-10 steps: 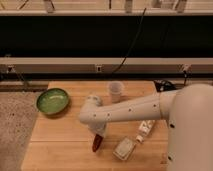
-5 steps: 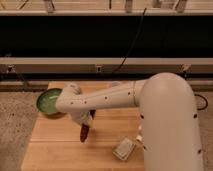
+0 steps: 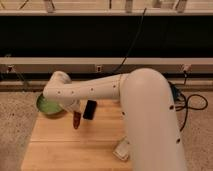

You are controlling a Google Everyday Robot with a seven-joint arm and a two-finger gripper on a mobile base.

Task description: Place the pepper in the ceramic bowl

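Observation:
The pepper point(image 3: 76, 120) is small, slender and dark red. It hangs point down from my gripper point(image 3: 82, 114), just above the wooden table. The gripper is shut on the pepper, and a separate black object point(image 3: 90, 109) shows to its right. The green ceramic bowl point(image 3: 46, 105) sits at the table's back left corner, partly hidden behind my white arm point(image 3: 100, 90). The pepper is just to the right of the bowl's rim and a little nearer the front.
The wooden table point(image 3: 55, 145) runs from the bowl towards the front. A whitish packet point(image 3: 120, 149) lies on it at the front right, beside the arm's large white body. Black cables point(image 3: 192, 102) lie on the floor at right. A dark wall with rails stands behind.
My gripper has carried the pepper left and towards the back of the table, closer to the green bowl. The arm now covers the cup and part of the bowl.

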